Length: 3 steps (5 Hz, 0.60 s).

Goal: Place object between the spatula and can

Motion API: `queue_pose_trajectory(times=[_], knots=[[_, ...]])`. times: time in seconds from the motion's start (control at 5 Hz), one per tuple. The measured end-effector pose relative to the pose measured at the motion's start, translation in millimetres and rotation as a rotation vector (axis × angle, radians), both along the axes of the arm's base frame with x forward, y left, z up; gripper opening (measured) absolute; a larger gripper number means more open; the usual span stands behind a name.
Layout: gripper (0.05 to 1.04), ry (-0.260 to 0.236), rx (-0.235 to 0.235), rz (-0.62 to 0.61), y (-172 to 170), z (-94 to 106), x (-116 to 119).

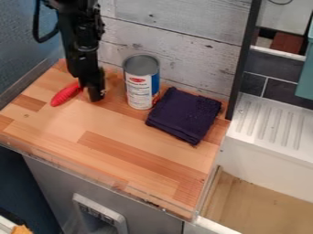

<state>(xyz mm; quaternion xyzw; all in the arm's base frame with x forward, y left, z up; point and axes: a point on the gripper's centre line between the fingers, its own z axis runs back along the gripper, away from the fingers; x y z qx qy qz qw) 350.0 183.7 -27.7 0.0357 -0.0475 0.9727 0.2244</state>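
Red ridged handle-like item (65, 94) at left on wood counter (116, 151), one end at the gripper (95, 97), can't tell if it's the spatula; gripper low over counter between it and the can, jaws wide or narrow can't tell, nor whether they hold anything. Can (141, 83) upright near the back wall (183, 59), dark folded cloth (183, 115) flat just right of it, task's object can't be picked out for sure.

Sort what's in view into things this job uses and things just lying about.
Job:
- can
- red item, probably the spatula
- gripper
- folded dark cloth, possibly the object to place

Just about:
- teal item, right edge
- orange item, bottom left
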Motion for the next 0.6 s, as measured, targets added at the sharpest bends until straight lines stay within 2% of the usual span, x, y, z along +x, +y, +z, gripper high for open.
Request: queue_pose_trajectory(times=[0.2,0.4,0.6], knots=[[0.595,-0.002,-0.056,-0.015,-7.0,-0.7,1.2],[0.903,0.004,-0.085,-0.006,-8.8,-1.4,-1.1],[1.012,0.010,-0.088,0.003,-9.5,-1.4,-2.1]])
